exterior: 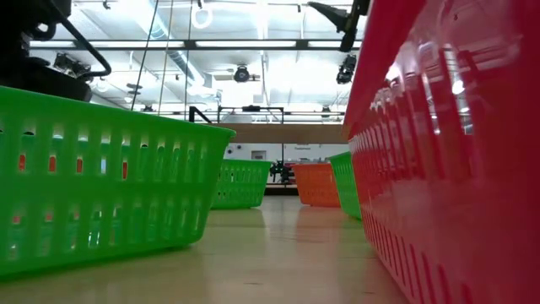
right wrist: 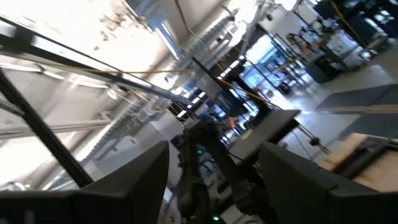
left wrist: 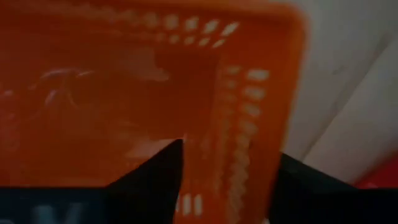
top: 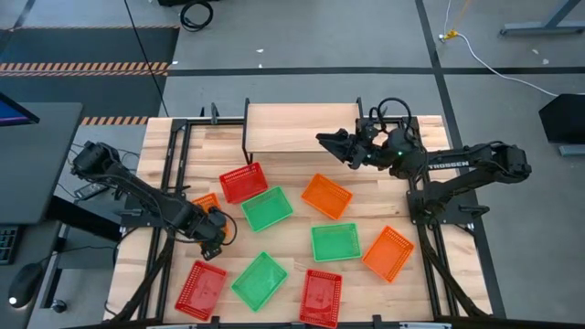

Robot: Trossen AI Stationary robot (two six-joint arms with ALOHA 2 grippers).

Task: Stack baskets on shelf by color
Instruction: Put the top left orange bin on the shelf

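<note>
Your left gripper [top: 213, 239] sat low near the left edge of the tabletop [top: 292, 174], its fingers [left wrist: 152, 177] straddling one wall of an orange basket [top: 206, 202] without yet pinching it; in the left wrist view that basket [left wrist: 143, 106] filled the frame. Your right gripper [top: 331, 142] hung above the right end of the shelf [top: 297, 128], tilted upward, its fingers [right wrist: 134, 180] spread and holding nothing. The shelf stood at the far edge of the tabletop, its wooden top bare.

Eight more baskets lay scattered below it. A red basket [top: 243, 182] sat just in front of the shelf's left end, touching a green basket [top: 267, 208]. A second orange basket [top: 326, 196] lay near the middle, another green basket [top: 335, 242] beside a third orange basket [top: 388, 252] toward the right edge. Along the near edge sat a red basket [top: 200, 289], a green one [top: 260, 281] and another red [top: 321, 297].
</note>
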